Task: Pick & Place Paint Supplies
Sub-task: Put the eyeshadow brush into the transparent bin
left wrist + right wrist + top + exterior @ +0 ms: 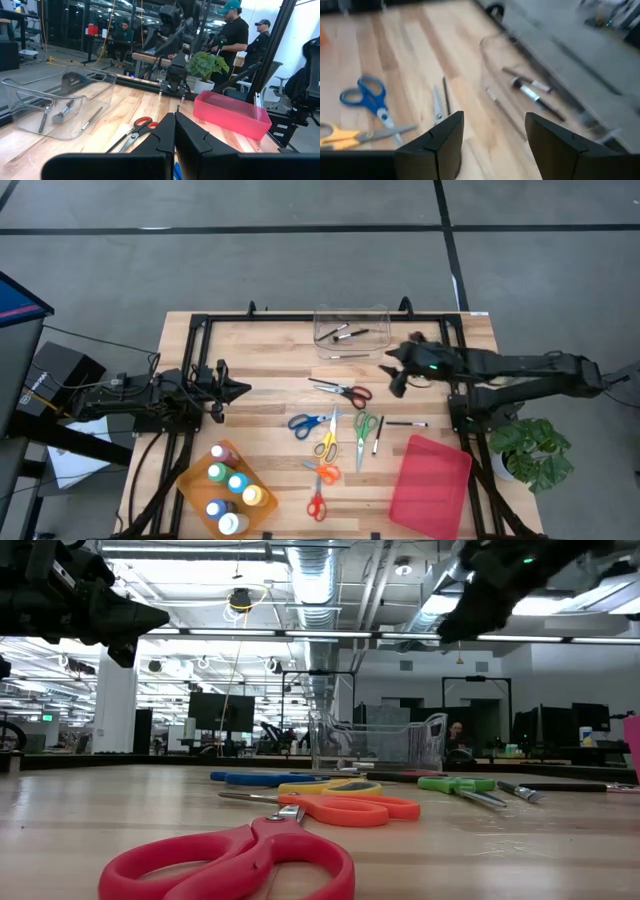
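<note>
Right gripper (398, 376) hangs empty, fingers apart, beside the clear bin (351, 330).
Brushes (345, 333) lie inside that bin; scissors (341, 390) lie near its front; left gripper (238, 390) is closed, well away.

The right arm reaches in from the side, its end effector (398, 372) raised, fingers spread and empty. The left end effector (240, 389) waits raised, fingers pressed together.

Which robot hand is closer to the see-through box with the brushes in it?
The right gripper: it hangs open just beside the clear box. The left gripper waits shut, farther across the table.
</note>
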Available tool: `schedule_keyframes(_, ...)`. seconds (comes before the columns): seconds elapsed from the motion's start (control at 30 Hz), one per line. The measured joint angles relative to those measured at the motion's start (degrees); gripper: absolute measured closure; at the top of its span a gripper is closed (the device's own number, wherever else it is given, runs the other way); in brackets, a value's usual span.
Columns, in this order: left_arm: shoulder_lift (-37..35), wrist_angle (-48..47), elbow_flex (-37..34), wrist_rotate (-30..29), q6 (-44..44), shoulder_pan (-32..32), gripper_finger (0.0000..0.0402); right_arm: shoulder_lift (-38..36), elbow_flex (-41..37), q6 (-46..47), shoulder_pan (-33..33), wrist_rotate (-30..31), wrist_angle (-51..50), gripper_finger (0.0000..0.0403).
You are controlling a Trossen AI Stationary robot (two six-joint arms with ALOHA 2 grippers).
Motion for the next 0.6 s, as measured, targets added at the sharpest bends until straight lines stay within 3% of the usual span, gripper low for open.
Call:
schedule_keyframes(0.17, 0.0, 0.0, 0.0, 0.0, 0.0, 0.0, 0.0402, 13.1, 6.3, -0.4, -4.2, -9.2, -5.2, 0.0193)
schedule_keyframes(0.33, 0.0, 0.0, 0.0, 0.0, 0.0, 0.0, 0.0402, 24.4, 10.1, -0.2, -6.4, -14.5, -12.9, 0.0193)
schedule_keyframes(0.6, 0.0, 0.0, 0.0, -0.2, 0.0, 0.0, 0.0402, 35.5, 11.7, 3.0, -5.8, -22.0, -26.5, 0.0193)
